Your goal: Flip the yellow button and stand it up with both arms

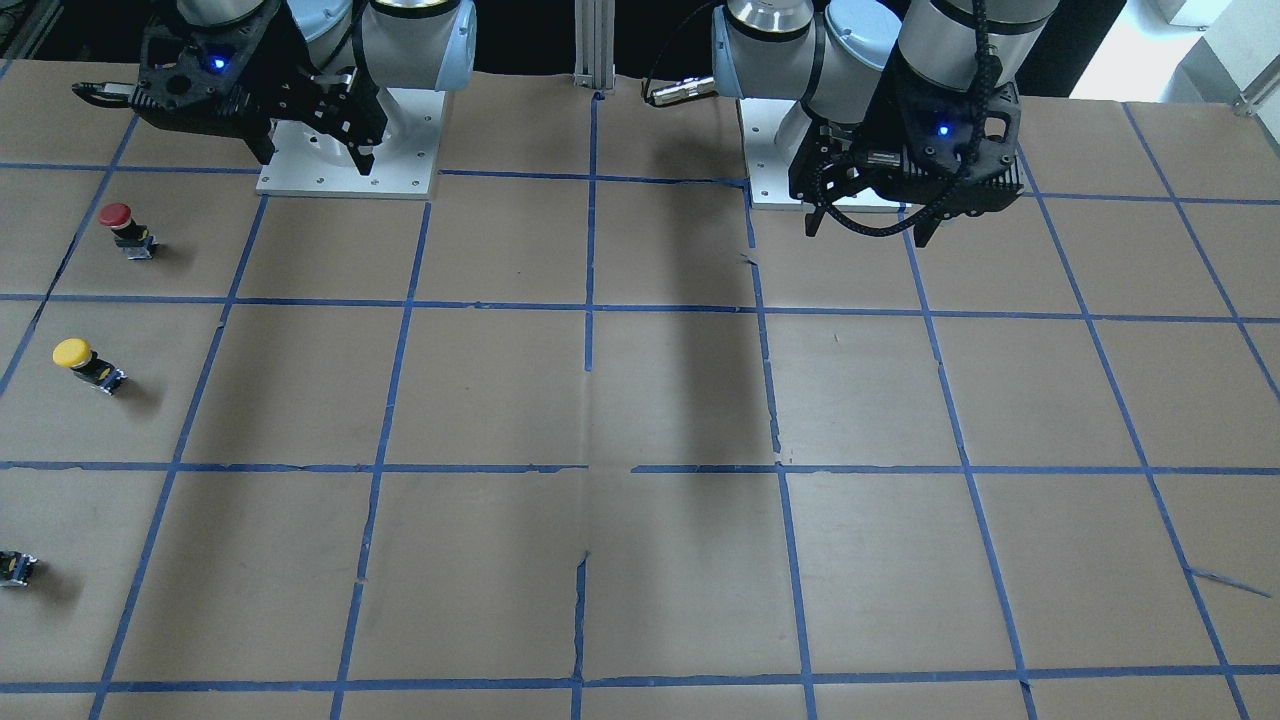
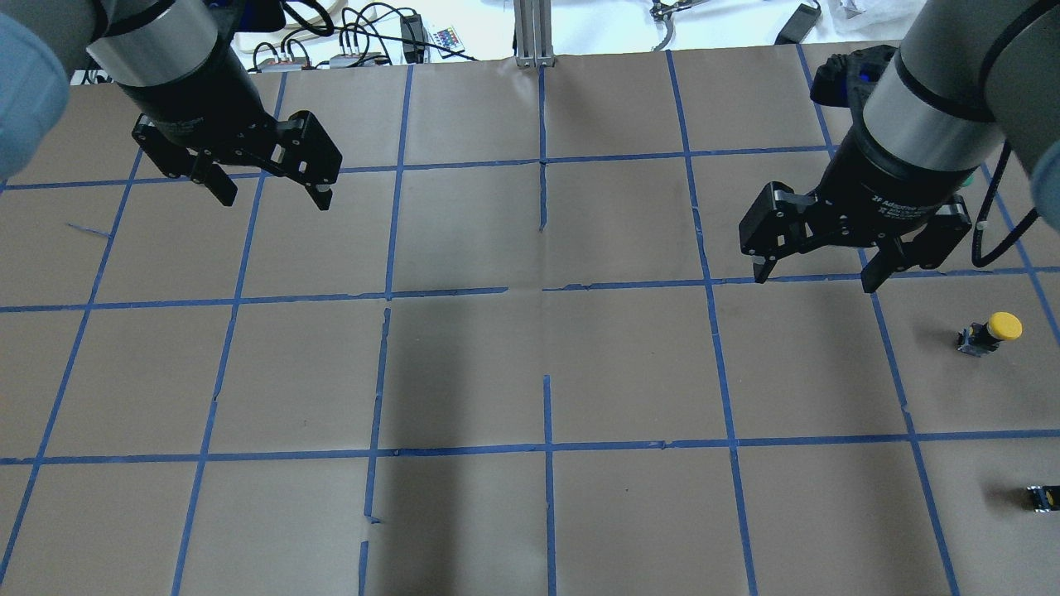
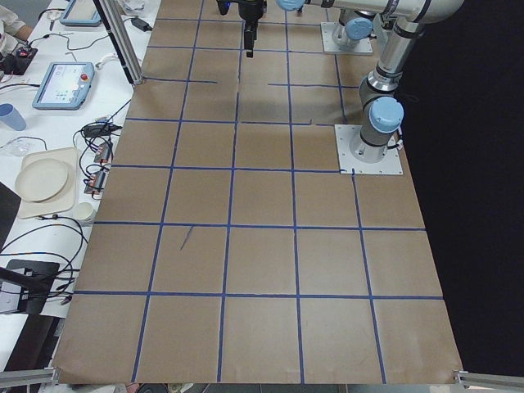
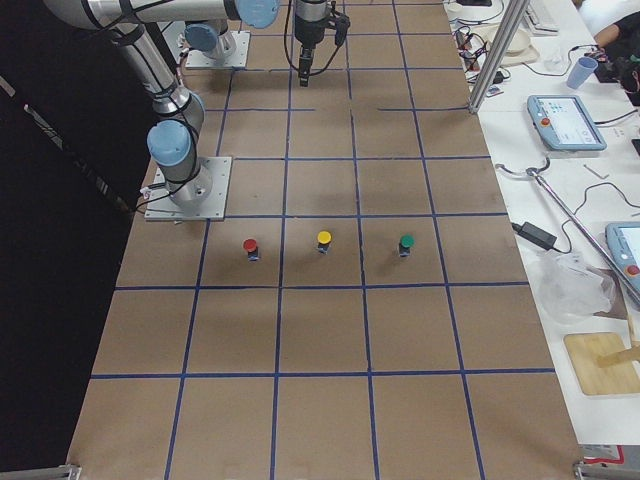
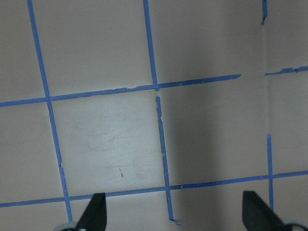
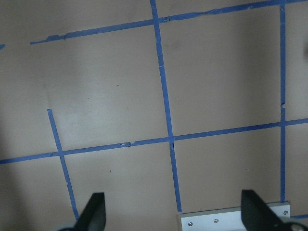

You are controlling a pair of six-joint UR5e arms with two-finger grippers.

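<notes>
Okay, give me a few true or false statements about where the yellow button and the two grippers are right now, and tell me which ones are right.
1. Both grippers are open and hold nothing. True: the left gripper and the right gripper both show spread, empty fingers.
2. The yellow button sits in a row between the red button and the green button. True.
3. The yellow button is on the left gripper's side. False: it is on the right gripper's side, far from the left gripper.
4. The right gripper touches the yellow button. False: it hangs in the air, apart from the button.
</notes>
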